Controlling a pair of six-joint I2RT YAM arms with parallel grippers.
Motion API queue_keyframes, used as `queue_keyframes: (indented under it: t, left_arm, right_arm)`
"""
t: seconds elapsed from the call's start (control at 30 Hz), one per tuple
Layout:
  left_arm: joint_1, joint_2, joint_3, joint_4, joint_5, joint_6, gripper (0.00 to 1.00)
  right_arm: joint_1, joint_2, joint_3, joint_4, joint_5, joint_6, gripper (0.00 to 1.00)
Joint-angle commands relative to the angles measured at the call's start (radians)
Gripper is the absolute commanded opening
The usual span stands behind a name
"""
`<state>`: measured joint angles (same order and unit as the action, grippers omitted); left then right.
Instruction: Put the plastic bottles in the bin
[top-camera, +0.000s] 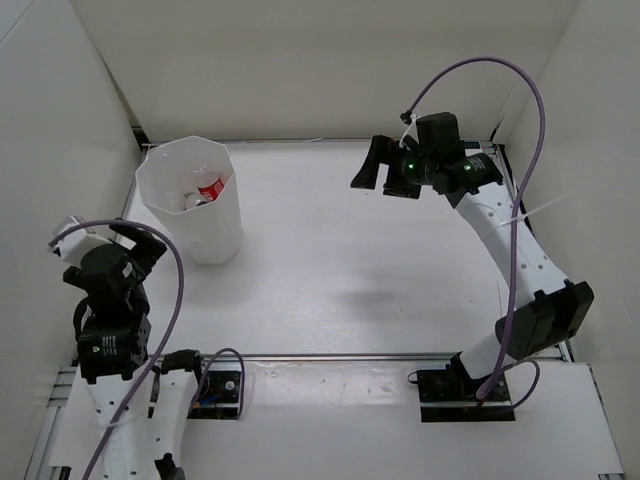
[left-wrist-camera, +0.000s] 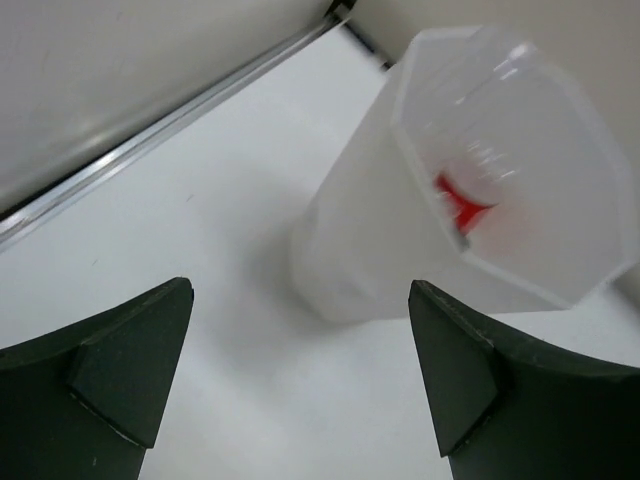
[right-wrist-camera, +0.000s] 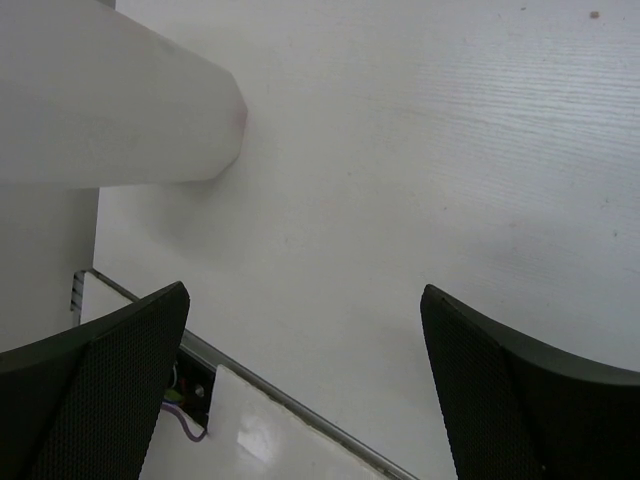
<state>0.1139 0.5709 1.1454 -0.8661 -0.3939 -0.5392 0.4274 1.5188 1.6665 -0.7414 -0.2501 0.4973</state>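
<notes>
The bin (top-camera: 190, 215) stands at the far left of the table, tall, translucent white and faceted. Inside it lie plastic bottles (top-camera: 208, 189); one shows a red label, and how many there are I cannot tell. The left wrist view looks down into the bin (left-wrist-camera: 520, 250), where a clear bottle with a red label (left-wrist-camera: 462, 202) rests. My left gripper (top-camera: 143, 237) hangs open and empty just near and left of the bin. My right gripper (top-camera: 385, 172) is open and empty over the middle of the table, and its view shows the bin's side wall (right-wrist-camera: 110, 110).
White walls enclose the table on the left, back and right. A metal rail (top-camera: 330, 356) runs along the near edge in front of the arm bases. The left wall's rail (left-wrist-camera: 160, 135) passes close behind the bin.
</notes>
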Motion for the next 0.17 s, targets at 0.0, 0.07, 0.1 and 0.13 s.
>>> queue_keyframes:
  t: [0.0, 0.07, 0.1, 0.13]
  left_arm:
    - [-0.002, -0.042, -0.105, -0.054, -0.092, 0.014, 1.0]
    - [-0.002, -0.063, -0.165, -0.054, -0.147, 0.024, 1.0]
    - [-0.002, -0.063, -0.183, -0.054, -0.166, 0.034, 1.0]
    - [-0.002, -0.063, -0.2, -0.045, -0.181, 0.035, 1.0]
  right_arm:
    - [-0.01, -0.052, -0.022, -0.027, -0.003, 0.006, 1.0]
    - [-0.01, -0.066, -0.04, -0.027, 0.034, 0.006, 1.0]
    - [-0.01, -0.08, -0.053, -0.027, 0.047, 0.006, 1.0]
    - [-0.01, -0.089, -0.053, -0.027, 0.06, 0.006, 1.0]
